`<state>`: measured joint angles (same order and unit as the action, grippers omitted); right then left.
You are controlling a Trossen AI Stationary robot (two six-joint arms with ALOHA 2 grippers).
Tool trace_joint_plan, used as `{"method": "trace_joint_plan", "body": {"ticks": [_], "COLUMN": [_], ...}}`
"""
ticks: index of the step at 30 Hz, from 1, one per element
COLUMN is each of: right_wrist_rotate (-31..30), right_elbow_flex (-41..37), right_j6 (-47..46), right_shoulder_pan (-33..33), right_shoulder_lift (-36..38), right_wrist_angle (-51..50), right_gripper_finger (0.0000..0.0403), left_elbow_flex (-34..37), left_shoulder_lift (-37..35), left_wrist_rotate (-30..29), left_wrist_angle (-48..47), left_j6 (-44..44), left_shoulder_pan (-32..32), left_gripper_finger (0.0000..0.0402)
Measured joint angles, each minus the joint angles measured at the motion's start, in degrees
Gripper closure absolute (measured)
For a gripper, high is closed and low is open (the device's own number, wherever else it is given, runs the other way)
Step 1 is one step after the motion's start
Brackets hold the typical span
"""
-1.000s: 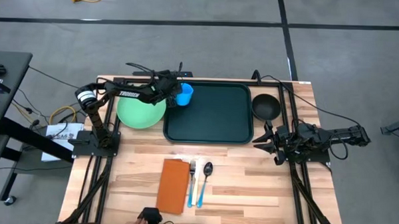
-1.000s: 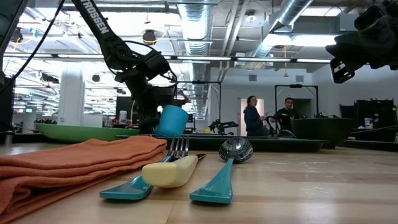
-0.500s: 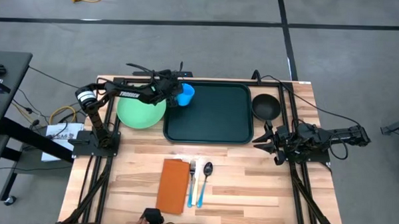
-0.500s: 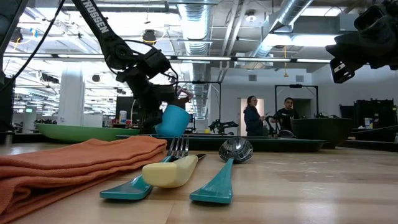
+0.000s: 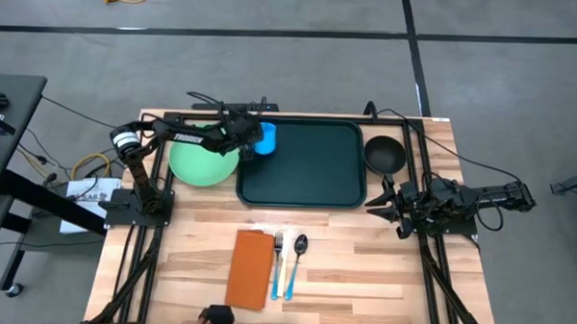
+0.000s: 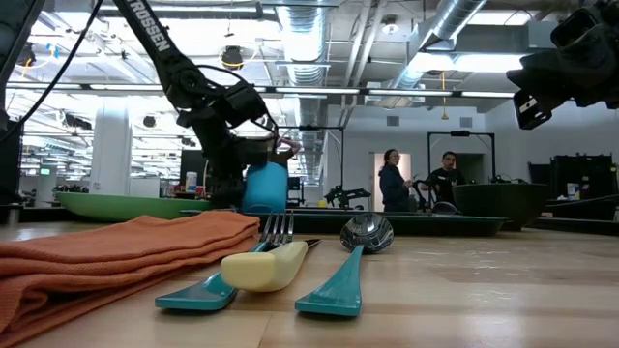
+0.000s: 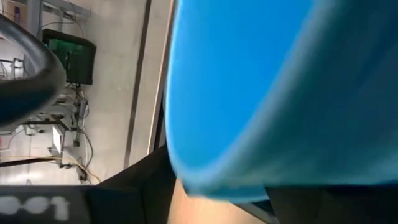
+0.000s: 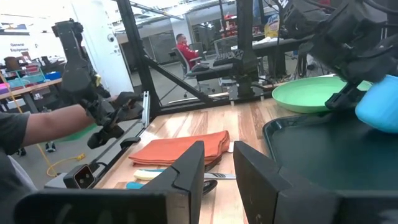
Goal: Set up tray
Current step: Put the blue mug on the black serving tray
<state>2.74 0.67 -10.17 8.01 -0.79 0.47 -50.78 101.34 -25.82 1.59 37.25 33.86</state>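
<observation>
A wooden table (image 5: 362,270) in an open workshop holds the tray (image 5: 308,167) at its far middle, long axis running left to right. The left gripper (image 5: 245,139) grasps a blue cup (image 5: 263,137) over the tray's far-left corner, so the tray lies just below and rightward of it. The right gripper (image 5: 385,202), fingers parted, waits just off the tray's near-right corner.

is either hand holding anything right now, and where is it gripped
The left hand holds the blue cup by its side; the right hand holds nothing.
</observation>
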Motion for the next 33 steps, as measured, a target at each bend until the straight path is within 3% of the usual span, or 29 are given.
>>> {"method": "trace_joint_plan", "body": {"ticks": [33], "right_wrist_rotate": [0.0], "right_elbow_flex": [0.0], "right_j6": [-0.5], "right_shoulder_pan": [0.0], "right_shoulder_lift": [0.0], "right_wrist_angle": [0.4], "right_gripper_finger": [0.0321], "left_elbow_flex": [-0.1], "left_shoulder_lift": [-0.1], "left_wrist_rotate": [-14.1], "left_wrist_angle": [-0.4], "left_j6": [6.5], "left_shoulder_pan": [-9.6], "left_gripper_finger": [0.0180]}}
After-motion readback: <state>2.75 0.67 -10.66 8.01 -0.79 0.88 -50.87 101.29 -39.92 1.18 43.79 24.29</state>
